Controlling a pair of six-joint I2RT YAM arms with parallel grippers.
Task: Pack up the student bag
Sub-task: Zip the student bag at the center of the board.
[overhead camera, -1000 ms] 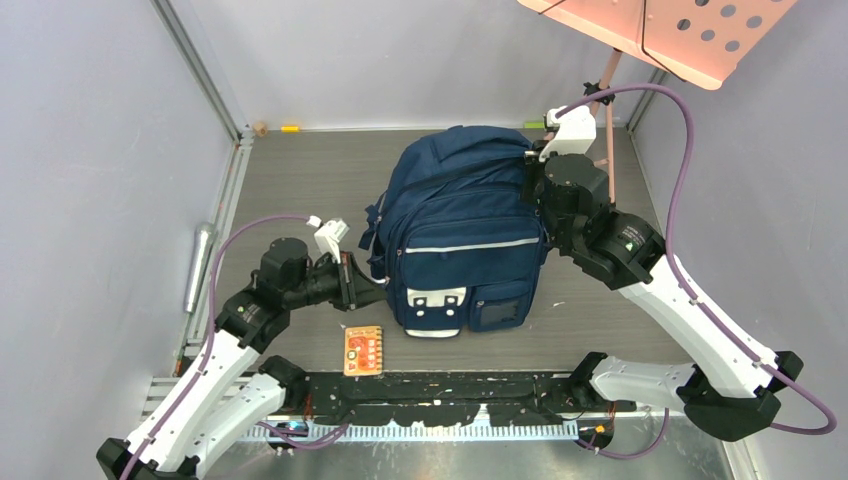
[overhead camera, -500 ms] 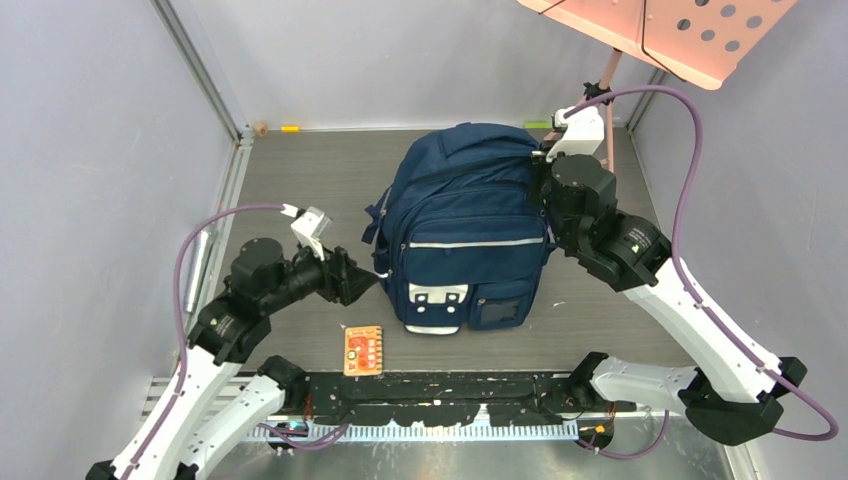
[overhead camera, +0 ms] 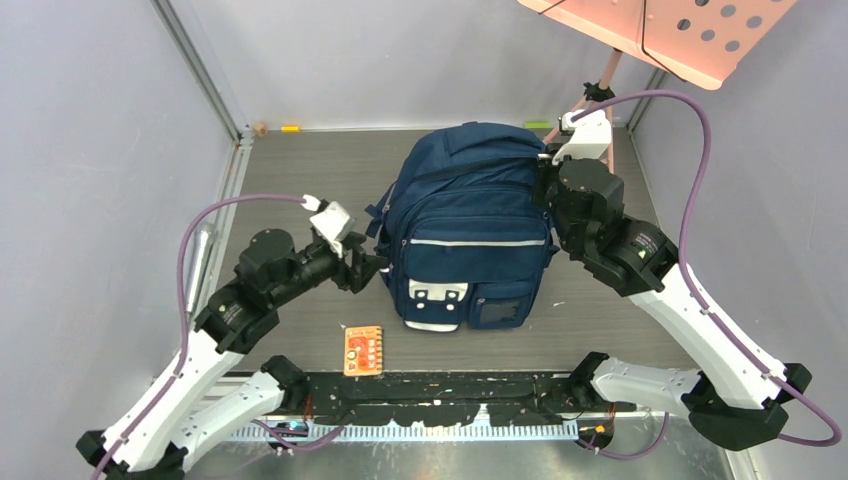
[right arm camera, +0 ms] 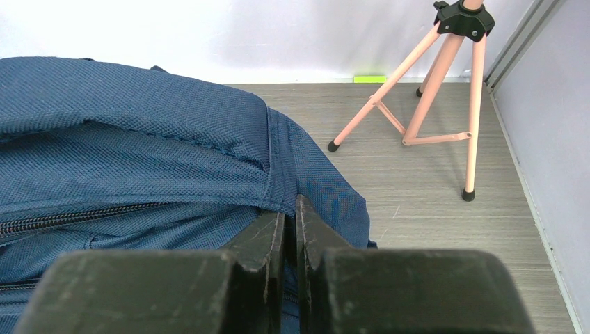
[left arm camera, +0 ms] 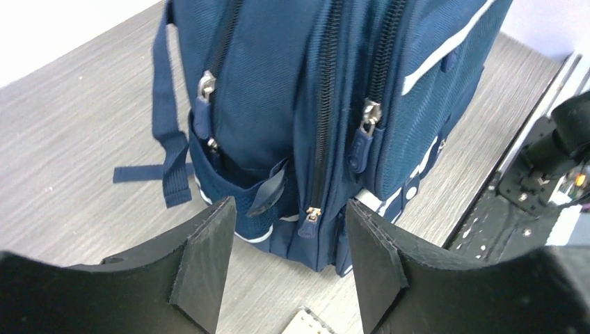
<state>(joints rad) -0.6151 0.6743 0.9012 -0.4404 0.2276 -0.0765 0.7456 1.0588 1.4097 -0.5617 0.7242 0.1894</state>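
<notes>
The student bag (overhead camera: pixel 465 230) stands upright mid-table (overhead camera: pixel 300 180), at 3 o'clock from the left gripper (overhead camera: pixel 368 268), which gapes empty just beside its upright side zips (left arm camera: pixel 321 118). The right gripper (right arm camera: pixel 292 209), at the bag's 1 o'clock corner, is closed, pinching the fabric.

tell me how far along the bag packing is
Early. Nothing looks packed: the bag stands upright with visible zips shut. In hand: the right gripper pinches fabric near its top, the left gripper is open beside the zip pulls. Left: open it and probably load the orange notebook lying in front.
</notes>
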